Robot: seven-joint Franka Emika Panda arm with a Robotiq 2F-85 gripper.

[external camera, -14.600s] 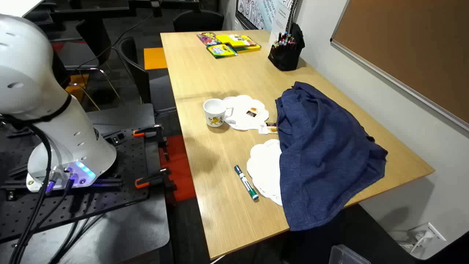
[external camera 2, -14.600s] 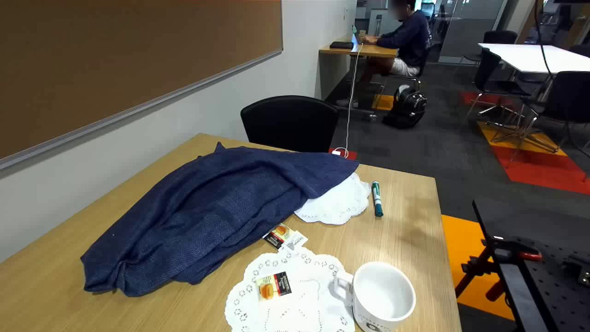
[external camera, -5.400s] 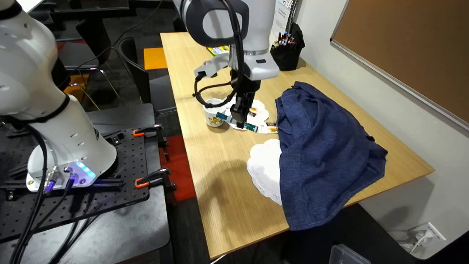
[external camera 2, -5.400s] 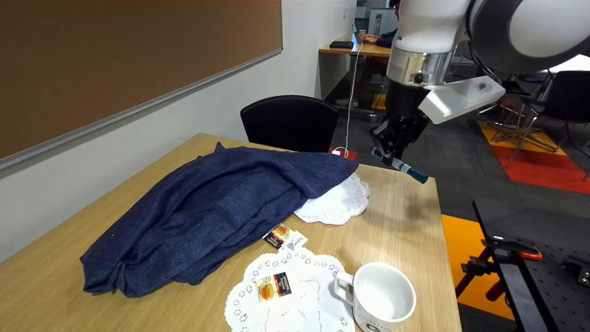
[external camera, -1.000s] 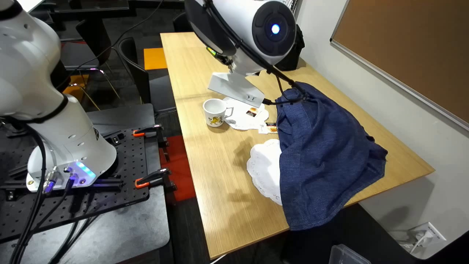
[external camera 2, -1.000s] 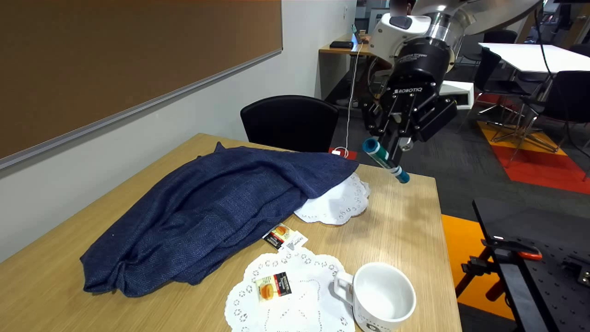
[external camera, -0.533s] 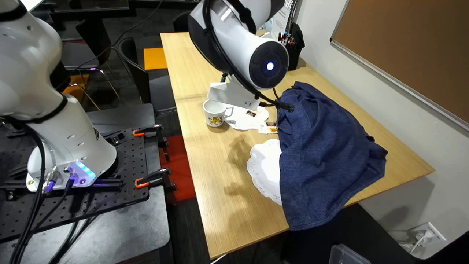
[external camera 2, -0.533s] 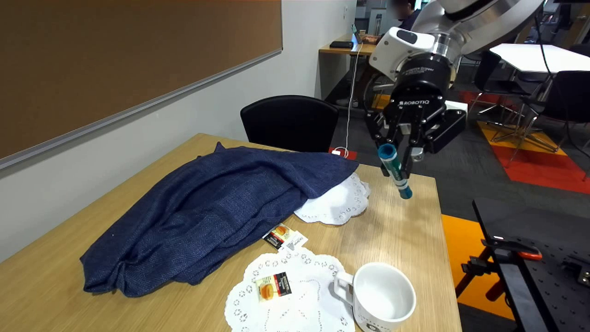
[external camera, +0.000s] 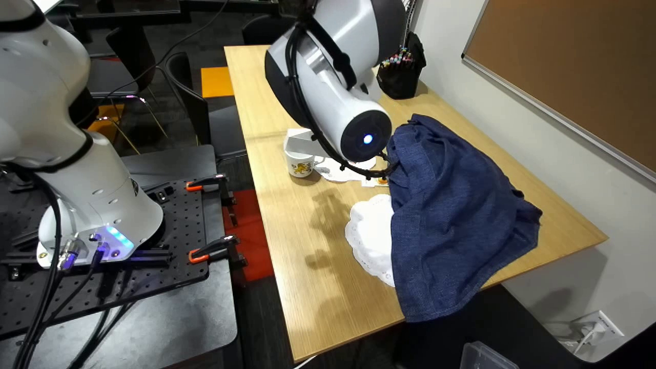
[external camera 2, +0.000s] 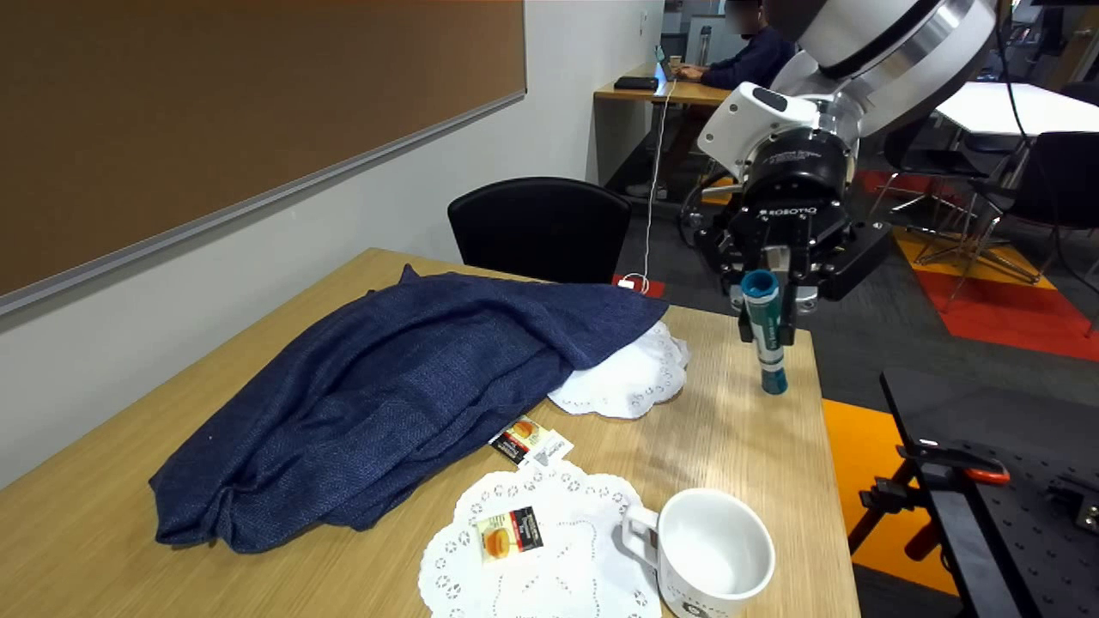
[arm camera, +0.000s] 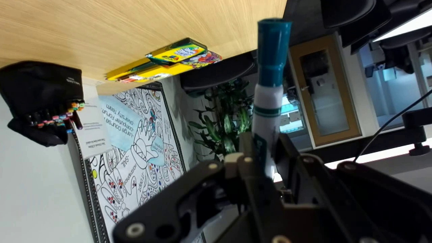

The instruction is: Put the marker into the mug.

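The marker (external camera 2: 763, 322), teal at both ends with a white and green barrel, is held in the air, nearly upright, in an exterior view. My gripper (external camera 2: 767, 333) is shut on its middle. From the wrist view, the marker (arm camera: 269, 98) sticks out past the fingers of the gripper (arm camera: 265, 143). Standing upright on the table, the white mug (external camera 2: 714, 545) has its handle over a paper doily; the marker is behind and above it there. The arm's white wrist housing covers part of the mug (external camera: 300, 166) in an exterior view, where the arm hides gripper and marker.
A blue cloth (external camera 2: 386, 412) lies heaped beside the white doilies (external camera 2: 549, 558) and small packets (external camera 2: 510, 532). Farther along the table stand a black pen case (external camera: 400, 79) and yellow boxes (arm camera: 168, 64). A black chair (external camera 2: 541, 230) is past the table's end.
Over the last second my gripper has lowered and turned, bringing the marker from a slant to nearly upright. Longer ago, the marker lay on the table by a doily. The mug has stayed put.
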